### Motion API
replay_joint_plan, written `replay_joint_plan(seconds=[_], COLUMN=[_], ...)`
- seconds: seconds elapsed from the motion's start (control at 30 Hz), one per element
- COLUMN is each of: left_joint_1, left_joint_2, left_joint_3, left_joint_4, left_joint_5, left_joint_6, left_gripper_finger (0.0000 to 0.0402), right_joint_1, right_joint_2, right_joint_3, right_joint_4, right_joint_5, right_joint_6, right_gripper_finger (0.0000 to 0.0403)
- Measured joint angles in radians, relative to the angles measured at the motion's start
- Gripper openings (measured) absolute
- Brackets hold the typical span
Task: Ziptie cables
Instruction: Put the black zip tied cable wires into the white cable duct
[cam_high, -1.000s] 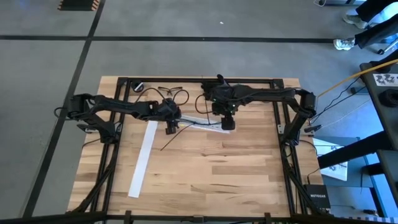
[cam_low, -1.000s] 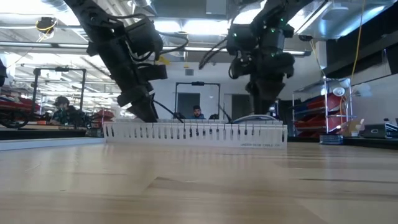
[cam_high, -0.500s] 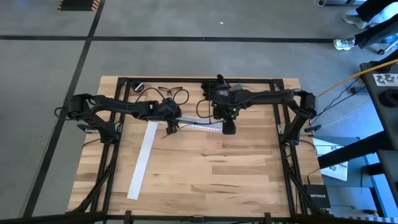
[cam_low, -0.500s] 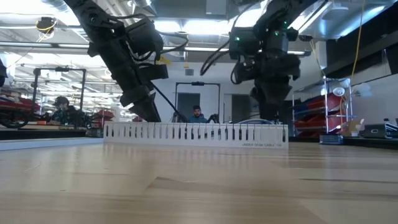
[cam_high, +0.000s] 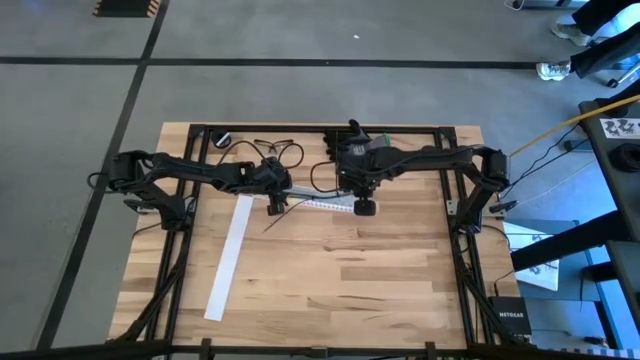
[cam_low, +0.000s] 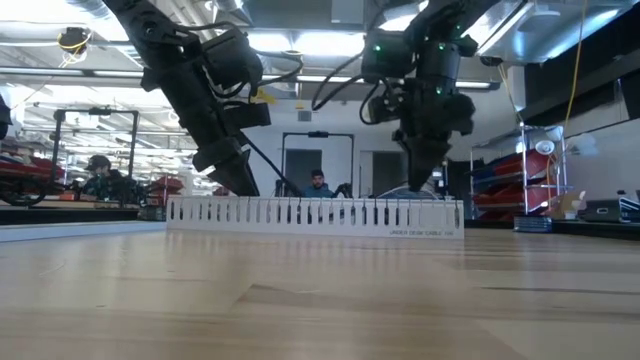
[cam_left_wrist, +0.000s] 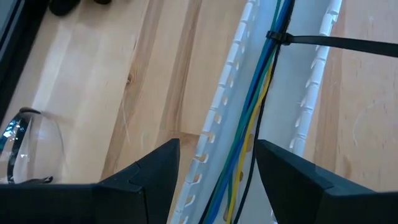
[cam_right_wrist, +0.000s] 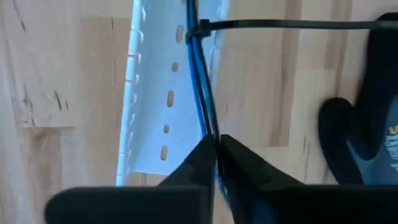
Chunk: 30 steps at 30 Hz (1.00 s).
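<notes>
The wooden table (cam_high: 330, 270) is the biggest thing here, with a black frame around it. A long flat white strip (cam_high: 229, 256) lies on the left part of the table.

Near the back of the table lies a white slotted rail (cam_low: 315, 214). It has small grey writing on its side, but the writing is too small to read. The cables (cam_left_wrist: 258, 93) run along inside the rail. They look blue, green, yellow and black. A black zip tie (cam_right_wrist: 273, 25) is wrapped around them, and its long tail sticks out over the wood.

The left gripper (cam_high: 275, 203) hangs over the left end of the rail. Its fingers (cam_left_wrist: 152, 177) are apart, one on each side of the cables.

The right gripper (cam_high: 366, 207) is at the right end of the rail. Its fingers (cam_right_wrist: 196, 163) are pinched together on the cables.

A pair of clear glasses (cam_left_wrist: 28, 146) lies on the table near the left gripper. A box beside the table says NETGEAR (cam_high: 508, 322).
</notes>
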Motion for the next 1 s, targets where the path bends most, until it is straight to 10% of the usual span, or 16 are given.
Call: replay_joint_plan(seconds=[0.57, 0.7, 1.0], left_joint_1=[0.0, 0.0, 0.0], left_joint_2=[-0.001, -0.001, -0.001], left_joint_3=[0.001, 0.001, 0.002], left_joint_4=[0.0, 0.0, 0.0], left_joint_5=[0.0, 0.0, 0.0], left_joint_6=[-0.005, -0.004, -0.004], left_gripper_finger=[0.0198, 0.0198, 0.0198], right_joint_1=[0.0, 0.011, 0.027], right_joint_2=[0.0, 0.0, 0.0], right_joint_3=[0.161, 0.13, -0.032], right_joint_4=[-0.256, -0.214, 0.08], right_joint_5=[-0.074, -0.213, -0.137], right_joint_6=[0.181, 0.263, 0.26], right_gripper_finger=[0.0001, 0.0, 0.0])
